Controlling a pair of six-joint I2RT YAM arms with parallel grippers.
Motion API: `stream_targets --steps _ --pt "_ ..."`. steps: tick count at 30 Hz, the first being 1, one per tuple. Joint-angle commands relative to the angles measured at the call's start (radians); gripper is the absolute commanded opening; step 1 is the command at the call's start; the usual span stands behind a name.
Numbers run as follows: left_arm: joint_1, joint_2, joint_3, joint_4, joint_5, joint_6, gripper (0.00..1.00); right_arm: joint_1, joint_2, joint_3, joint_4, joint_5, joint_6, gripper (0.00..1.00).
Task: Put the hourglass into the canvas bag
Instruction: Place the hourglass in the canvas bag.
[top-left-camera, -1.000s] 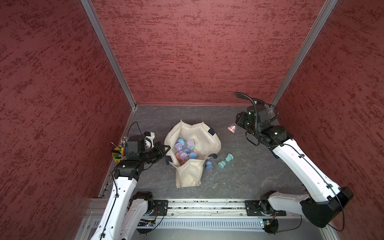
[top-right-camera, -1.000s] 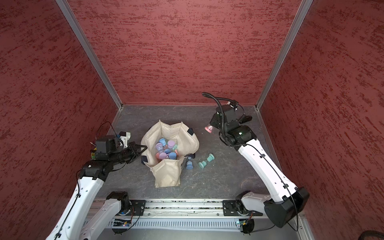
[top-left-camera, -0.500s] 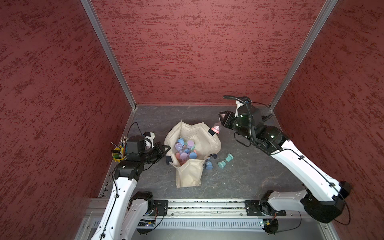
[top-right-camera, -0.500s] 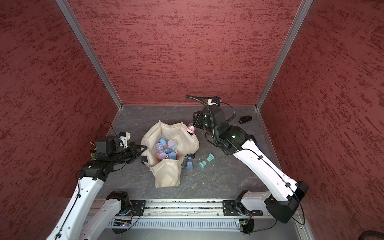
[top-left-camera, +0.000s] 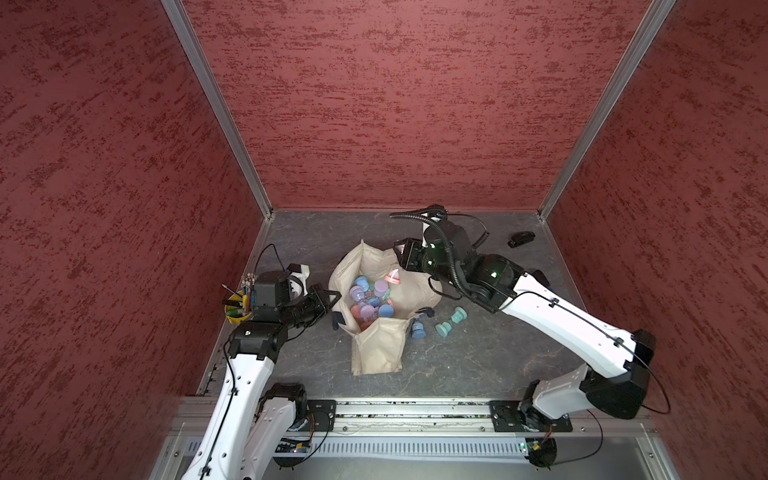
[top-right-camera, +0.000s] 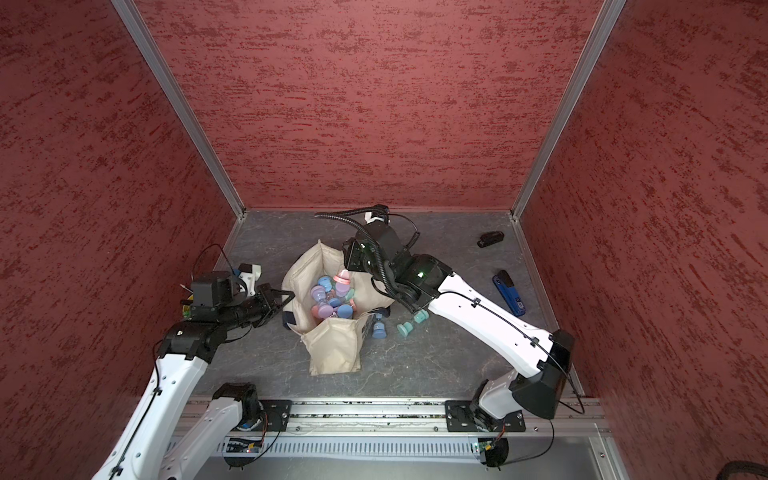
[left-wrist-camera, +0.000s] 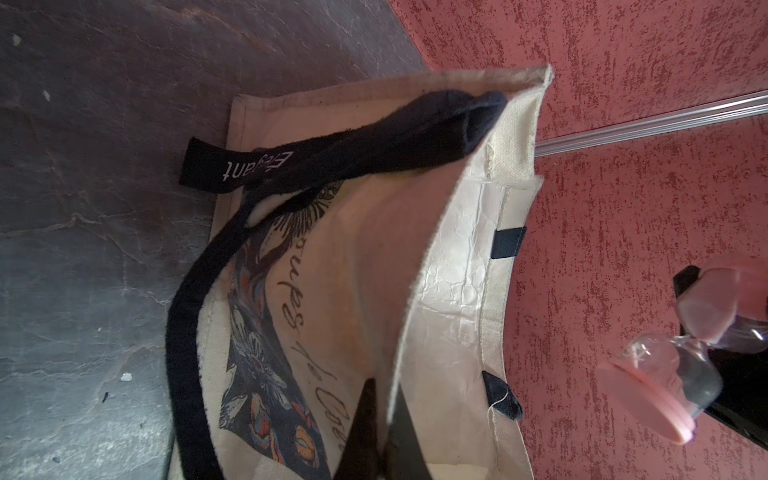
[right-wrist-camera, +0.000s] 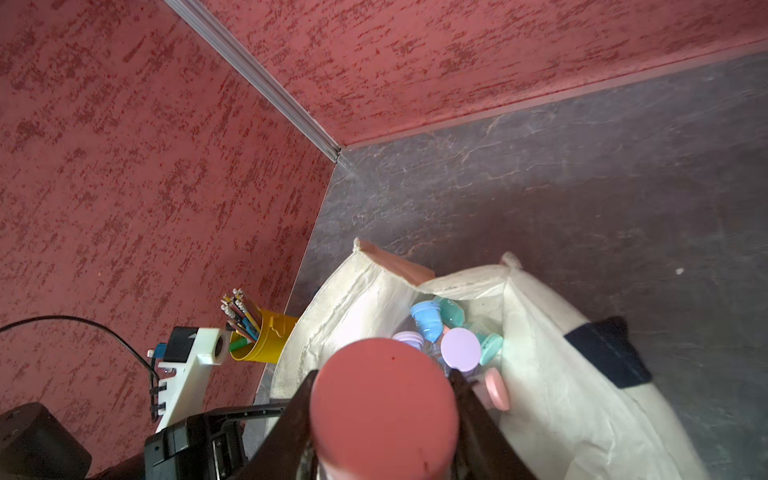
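Hourglass (top-left-camera: 392, 277) over canvas bag (top-left-camera: 376, 349) mouth; second hourglass (top-left-camera: 417, 330) right, maybe touching bag.

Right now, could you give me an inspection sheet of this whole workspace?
Surface: grey stone-look table.
Job's things: open bag holding many hourglasses; pink hourglass over its mouth; blue hourglass and teal hourglass beside it.
Clutter: yellow pencil cup, black object, blue object.
Grippers: left gripper shut on bag rim; right gripper shut on pink hourglass.
Cables: black hose looping over right wrist.
Surroundings: red walls.
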Motion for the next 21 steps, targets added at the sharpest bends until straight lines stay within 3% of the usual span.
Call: stream_targets --steps 1,21 --pt "0.007 0.001 0.019 0.017 0.016 0.003 0.00 0.030 0.026 0.023 0.053 0.005 0.014 0.11" --pt "0.005 0.031 0.036 0.018 0.020 0.008 0.00 0.063 0.231 0.018 0.082 -0.083 0.027 0.10"
